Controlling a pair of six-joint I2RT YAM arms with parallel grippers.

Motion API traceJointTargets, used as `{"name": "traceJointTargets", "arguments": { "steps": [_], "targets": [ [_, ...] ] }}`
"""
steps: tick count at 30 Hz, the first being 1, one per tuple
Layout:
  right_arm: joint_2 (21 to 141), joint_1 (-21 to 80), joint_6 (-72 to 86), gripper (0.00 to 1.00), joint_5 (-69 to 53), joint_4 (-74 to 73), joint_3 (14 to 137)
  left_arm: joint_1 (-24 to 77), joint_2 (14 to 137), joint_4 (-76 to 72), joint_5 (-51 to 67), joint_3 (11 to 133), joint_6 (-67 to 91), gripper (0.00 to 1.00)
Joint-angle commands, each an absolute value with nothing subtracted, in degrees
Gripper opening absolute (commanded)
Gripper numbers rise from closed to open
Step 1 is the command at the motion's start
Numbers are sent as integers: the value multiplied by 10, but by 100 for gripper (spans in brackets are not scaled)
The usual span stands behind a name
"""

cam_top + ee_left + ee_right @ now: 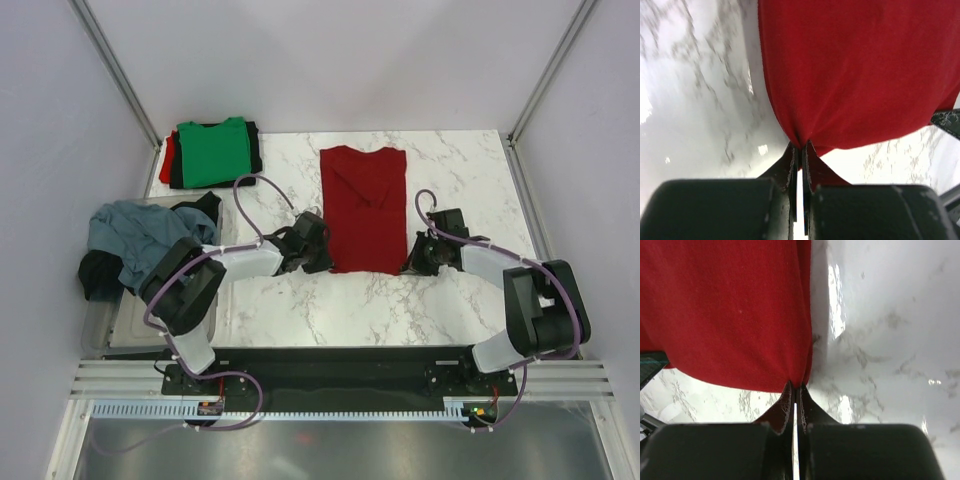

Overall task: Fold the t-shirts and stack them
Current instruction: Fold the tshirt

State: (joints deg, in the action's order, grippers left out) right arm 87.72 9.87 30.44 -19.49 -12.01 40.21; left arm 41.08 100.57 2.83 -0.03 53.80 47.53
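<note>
A dark red t-shirt (pixel 363 205) lies folded lengthwise in the middle of the marble table, collar at the far end. My left gripper (pixel 318 262) is shut on its near left hem corner, seen pinched in the left wrist view (pixel 801 145). My right gripper (pixel 418 262) is shut on its near right hem corner, seen pinched in the right wrist view (pixel 796 385). A bright green t-shirt (pixel 213 150) lies folded on a black one (pixel 256 146) at the far left, with red cloth (pixel 166 157) under them. A grey-blue t-shirt (pixel 135 232) and a black one (pixel 98 274) lie crumpled in the tub.
A clear plastic tub (pixel 125 322) stands at the left edge of the table, next to the left arm. White walls with metal posts (pixel 118 72) close in the back and sides. The table's near edge (pixel 330 345) meets the black mounting rail.
</note>
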Motion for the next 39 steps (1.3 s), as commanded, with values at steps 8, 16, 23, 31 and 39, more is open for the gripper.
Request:
{"name": "traceJointTargets", "arguments": {
  "steps": [8,16,23,31,39],
  "targets": [
    [653,98,327,0,-164,-363,407,504,824,189,16,524,532,2],
    [534,99,353,0,-158,-519,508,540,720,336,49,566,560,2],
    [585,99,345,0,-152,-557,638,530,686,419,4,652,548,5],
    [705,98,318,0,-129,-530,719,457,731,413,38,673,526,6],
    [812,98,308,0,-120,-507,780,357,792,369,130,686,503,6]
  ]
}}
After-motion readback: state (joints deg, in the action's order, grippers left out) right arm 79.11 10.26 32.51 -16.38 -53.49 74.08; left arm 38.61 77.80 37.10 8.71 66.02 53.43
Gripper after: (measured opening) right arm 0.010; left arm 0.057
